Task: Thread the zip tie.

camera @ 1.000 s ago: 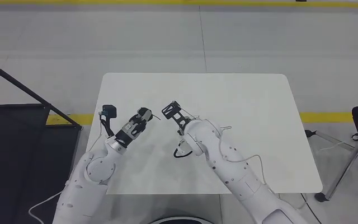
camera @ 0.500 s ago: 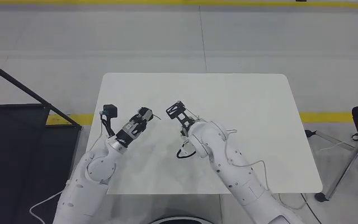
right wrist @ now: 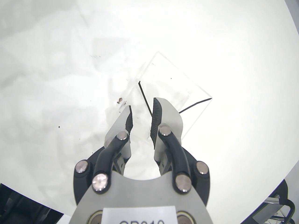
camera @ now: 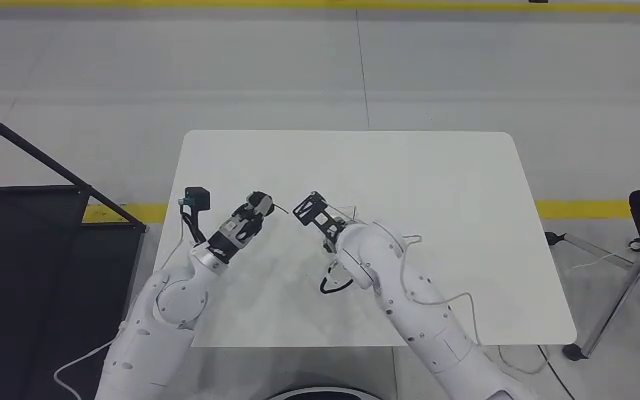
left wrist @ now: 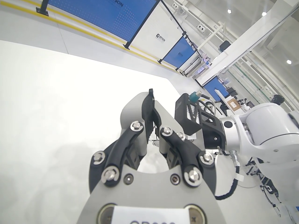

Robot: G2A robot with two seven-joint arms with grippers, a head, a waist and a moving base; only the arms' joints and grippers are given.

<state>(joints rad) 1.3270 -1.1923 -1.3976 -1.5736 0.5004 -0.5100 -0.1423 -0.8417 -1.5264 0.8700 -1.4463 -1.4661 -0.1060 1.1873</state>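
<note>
The left claw (camera: 264, 204) is pinched shut on the zip tie (camera: 280, 210). The tie is a thin black strip. It pokes out toward the right claw (right wrist: 142, 114), just left of the middle of the top view, above the white tabletop (camera: 440, 200). The right claw's fingers are apart and hold nothing. The tie looks light, bendy and slippery. I would pinch it gently near its free tip, so the tip can be steered.
</note>
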